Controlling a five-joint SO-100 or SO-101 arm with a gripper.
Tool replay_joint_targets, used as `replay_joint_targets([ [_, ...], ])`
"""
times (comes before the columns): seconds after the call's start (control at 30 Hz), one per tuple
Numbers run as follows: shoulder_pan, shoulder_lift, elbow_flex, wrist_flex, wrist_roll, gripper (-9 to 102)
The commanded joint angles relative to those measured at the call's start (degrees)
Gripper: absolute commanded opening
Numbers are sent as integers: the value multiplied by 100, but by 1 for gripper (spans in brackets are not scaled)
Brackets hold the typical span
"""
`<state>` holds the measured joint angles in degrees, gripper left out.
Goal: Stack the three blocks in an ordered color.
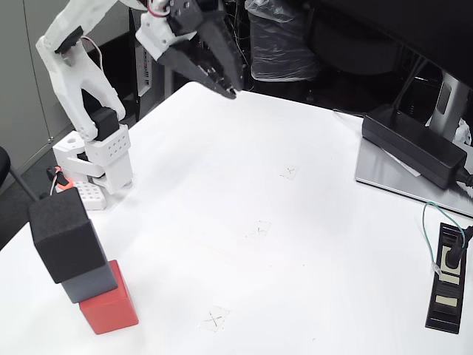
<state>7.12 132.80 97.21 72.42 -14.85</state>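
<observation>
While the black cube (65, 235) sits skewed atop the slate grey cube (92, 282) on the red cube (109, 308) at the white table's (295, 259) lower-left corner in the fixed view, the black gripper (230, 92) hangs well apart above the far edge, fingers pressed together, empty. A black power adapter (414, 145) lies at right.

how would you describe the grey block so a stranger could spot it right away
Look at the white table, near its lower left edge, where three cubes form a tower. The grey block is the middle one, between the red block below and the larger black block above.
</observation>
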Motion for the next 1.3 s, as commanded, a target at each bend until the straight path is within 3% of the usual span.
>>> replay_joint_targets([
  [0.0,-422,668,1222,-202,360,0],
  [0.17,-1151,1811,2936,-1274,439,0],
  [0.4,-1292,3305,5186,-2487,475,0],
  [0.67,-1310,4544,6697,-2681,589,0],
  [0.97,-1310,5071,7295,-2628,1942,0],
  [1.27,-1310,5643,7673,-2619,2074,0],
])
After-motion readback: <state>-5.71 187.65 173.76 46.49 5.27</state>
